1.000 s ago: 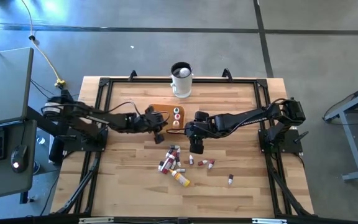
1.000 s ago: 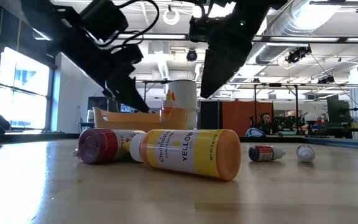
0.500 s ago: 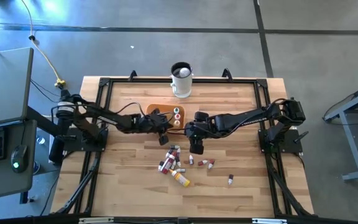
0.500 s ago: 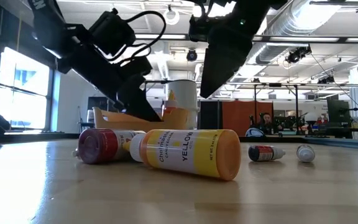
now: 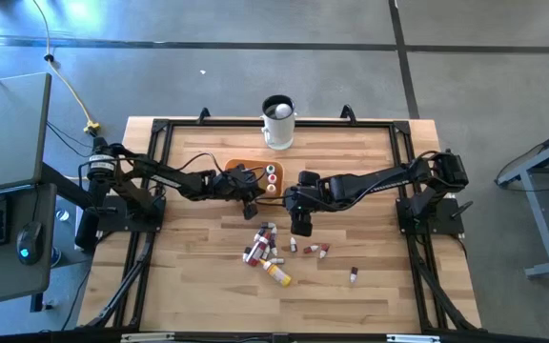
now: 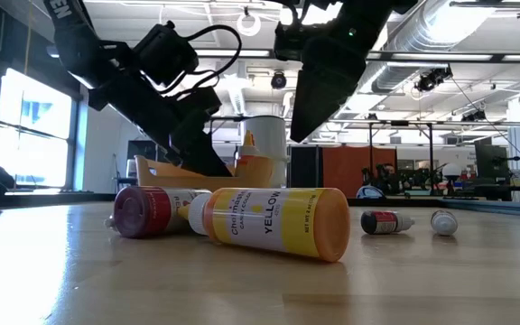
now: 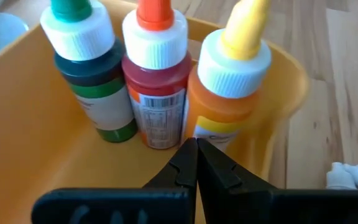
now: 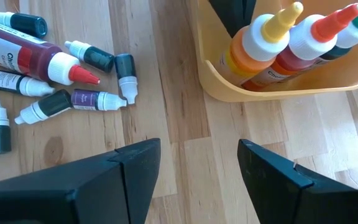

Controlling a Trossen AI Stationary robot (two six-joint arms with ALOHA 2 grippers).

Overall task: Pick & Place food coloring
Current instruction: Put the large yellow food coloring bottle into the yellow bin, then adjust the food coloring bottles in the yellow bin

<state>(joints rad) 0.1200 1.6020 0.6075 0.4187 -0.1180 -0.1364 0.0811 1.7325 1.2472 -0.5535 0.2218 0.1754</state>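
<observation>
The left gripper [image 7: 196, 163], fingers pressed together and empty, sits just beside three upright bottles [image 7: 160, 74] in the orange bowl [image 7: 23, 112]; one nudge could topple them. The right gripper [image 8: 197, 165] hangs half open beside scattered bottles [image 8: 73, 99].

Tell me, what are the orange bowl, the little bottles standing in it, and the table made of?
The smooth orange bowl looks like plastic: even colour, soft sheen, thin rounded rim. The three upright dropper bottles, green, red and yellow-orange, also seem plastic, with ribbed white collars, pointed caps and paper-looking labels. The pale table looks like wood, showing grain and plank seams.
</observation>
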